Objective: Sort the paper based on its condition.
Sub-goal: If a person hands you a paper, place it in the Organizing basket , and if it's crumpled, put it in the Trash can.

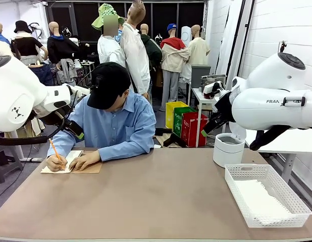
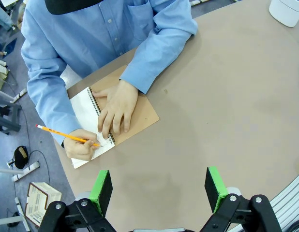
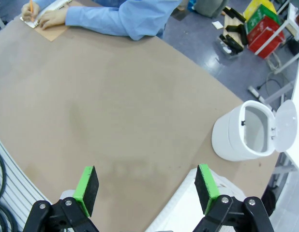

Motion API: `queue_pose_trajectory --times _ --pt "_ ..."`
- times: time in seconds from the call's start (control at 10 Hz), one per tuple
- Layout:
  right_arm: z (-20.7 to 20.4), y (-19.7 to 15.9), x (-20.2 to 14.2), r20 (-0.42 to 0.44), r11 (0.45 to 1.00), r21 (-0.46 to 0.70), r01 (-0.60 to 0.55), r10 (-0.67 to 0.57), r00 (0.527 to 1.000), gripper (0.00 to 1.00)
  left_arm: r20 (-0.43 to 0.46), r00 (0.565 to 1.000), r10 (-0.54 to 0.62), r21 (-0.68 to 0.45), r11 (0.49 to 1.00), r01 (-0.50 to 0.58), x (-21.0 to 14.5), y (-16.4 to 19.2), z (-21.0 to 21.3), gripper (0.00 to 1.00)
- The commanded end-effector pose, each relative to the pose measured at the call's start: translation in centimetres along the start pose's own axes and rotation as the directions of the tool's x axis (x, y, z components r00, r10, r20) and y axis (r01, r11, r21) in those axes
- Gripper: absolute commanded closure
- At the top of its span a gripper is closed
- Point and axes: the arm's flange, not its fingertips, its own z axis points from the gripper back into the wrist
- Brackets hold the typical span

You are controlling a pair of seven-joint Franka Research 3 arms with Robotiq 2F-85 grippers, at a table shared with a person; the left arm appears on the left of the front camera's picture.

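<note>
White paper (image 1: 261, 197): lying in basket (image 1: 237, 194).
Left fingers (image 2: 102, 189): apart, over bare surface (image 2: 227, 111).
Right fingers (image 3: 86, 187): apart.
Person's hand (image 2: 82, 147): pencil (image 2: 62, 134) on notebook (image 2: 85, 107).

The white casing of the right robot arm (image 1: 277, 103) bears dark capital letters reading "FRAN"; the rest of the word is hidden by the joint. Beyond the tabletop (image 1: 161, 191), beside the yellow plastic bin (image 1: 172, 110), the green plastic bin (image 1: 182, 119) carries vertical lettering reading "PLASTIC", and the red plastic bin (image 1: 194, 129) carries vertical lettering too small to read.
</note>
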Motion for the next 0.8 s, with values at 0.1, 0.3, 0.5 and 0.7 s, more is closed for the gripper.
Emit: queue_pose_trajectory --times 0.1,0.3,0.5,0.7 --pt "0.08 -0.20 0.03 0.002 1.000 0.001 0.004 -0.004 1.000 0.00 -0.002 1.000 0.001 -0.001 1.000 -0.001 -0.02 0.05 -0.07 0.00" --pt "0.08 -0.20 0.03 0.002 1.000 0.001 0.004 -0.004 1.000 0.00 -0.002 1.000 0.001 -0.001 1.000 -0.001 -0.02 0.05 -0.07 0.00" --pt "0.08 -0.20 0.03 0.002 1.000 0.001 0.004 -0.004 1.000 0.00 -0.002 1.000 0.001 -0.001 1.000 -0.001 -0.02 0.05 -0.07 0.00" --pt "0.08 -0.20 0.03 0.002 1.000 0.001 0.004 -0.004 1.000 0.00 -0.002 1.000 0.001 -0.001 1.000 -0.001 -0.02 0.05 -0.07 0.00"
